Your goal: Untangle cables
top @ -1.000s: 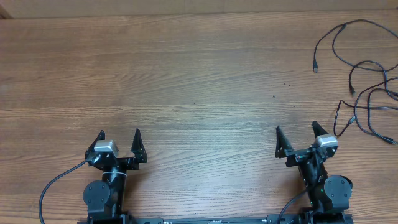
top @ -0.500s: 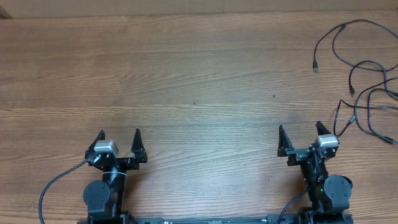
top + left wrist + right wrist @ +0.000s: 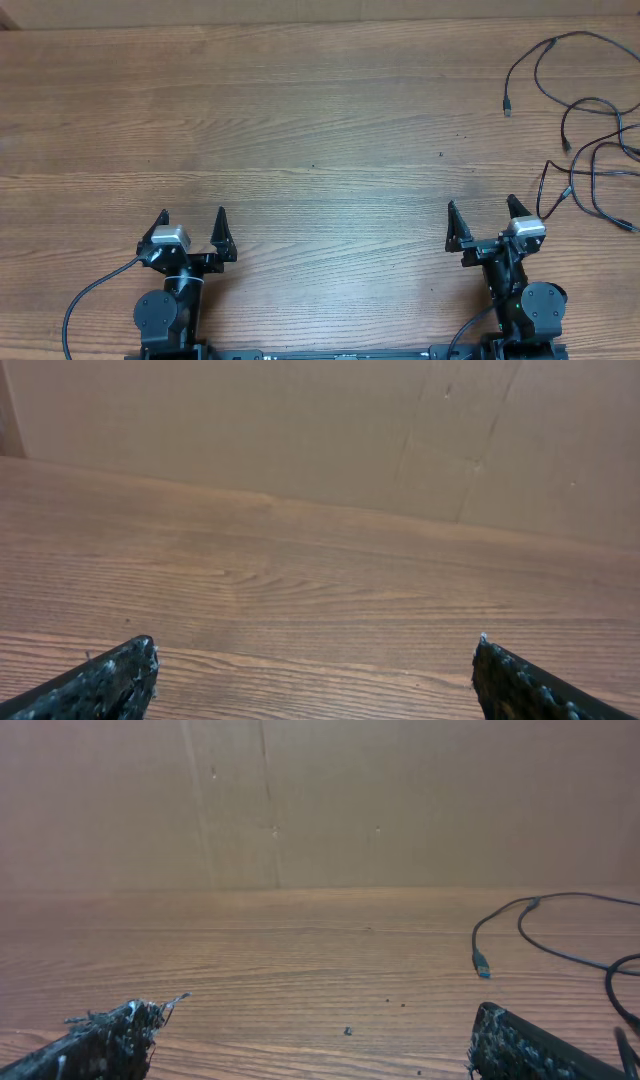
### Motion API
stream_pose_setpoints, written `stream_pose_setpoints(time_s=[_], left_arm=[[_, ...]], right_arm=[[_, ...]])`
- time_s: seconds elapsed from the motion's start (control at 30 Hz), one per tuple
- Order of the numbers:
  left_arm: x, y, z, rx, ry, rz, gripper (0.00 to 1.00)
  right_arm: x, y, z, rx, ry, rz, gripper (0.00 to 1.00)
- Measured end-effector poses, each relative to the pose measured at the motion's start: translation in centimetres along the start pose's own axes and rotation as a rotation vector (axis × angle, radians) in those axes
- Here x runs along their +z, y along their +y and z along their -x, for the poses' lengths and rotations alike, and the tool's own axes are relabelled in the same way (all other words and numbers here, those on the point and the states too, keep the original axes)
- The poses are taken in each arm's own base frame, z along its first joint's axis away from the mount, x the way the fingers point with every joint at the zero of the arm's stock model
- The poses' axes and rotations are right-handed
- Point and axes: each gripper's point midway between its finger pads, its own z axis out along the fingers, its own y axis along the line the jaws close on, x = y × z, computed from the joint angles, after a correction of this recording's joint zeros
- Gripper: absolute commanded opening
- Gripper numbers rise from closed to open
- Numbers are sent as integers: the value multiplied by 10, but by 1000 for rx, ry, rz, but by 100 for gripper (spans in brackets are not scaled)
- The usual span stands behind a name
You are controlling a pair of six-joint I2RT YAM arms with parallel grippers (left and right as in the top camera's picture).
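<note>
cables (image 3: pixel 597 146) in loose tangle on right side of table (image 3: pixel 300 120), toward far edge; several thin black cords looping over one another, some running past right edge of view. 1 plug end (image 3: pixel 507 108) lies free on wood, left of tangle; right wrist view shows it too (image 3: pixel 482 965). left gripper (image 3: pixel 192 212) near front edge, jaws spread wide, empty, well apart from cables. right gripper (image 3: pixel 481 202) jaws spread wide, empty, near cables, not touching.

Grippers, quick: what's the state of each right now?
Left gripper: open, holding nothing.
Right gripper: open, holding nothing; cables lie apart from it.
</note>
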Motion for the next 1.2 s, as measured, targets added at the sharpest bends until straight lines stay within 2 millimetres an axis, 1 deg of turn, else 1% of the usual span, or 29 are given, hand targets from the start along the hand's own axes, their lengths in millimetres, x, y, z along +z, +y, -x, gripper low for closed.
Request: stream_pose_setpoints(time_s=[0.67, 0.8, 0.87, 1.2], left_arm=[[0, 0, 0, 0, 0, 0, 100], [0, 0, 0, 0, 0, 0, 100], [0, 0, 0, 0, 0, 0, 100], [0, 0, 0, 0, 0, 0, 100]], right_arm=[[0, -5, 0, 3, -1, -21, 100], [-1, -17, 1, 4, -5, -67, 100], [-1, -19, 1, 5, -6, -75, 100], [-1, -18, 1, 4, -5, -73, 100]])
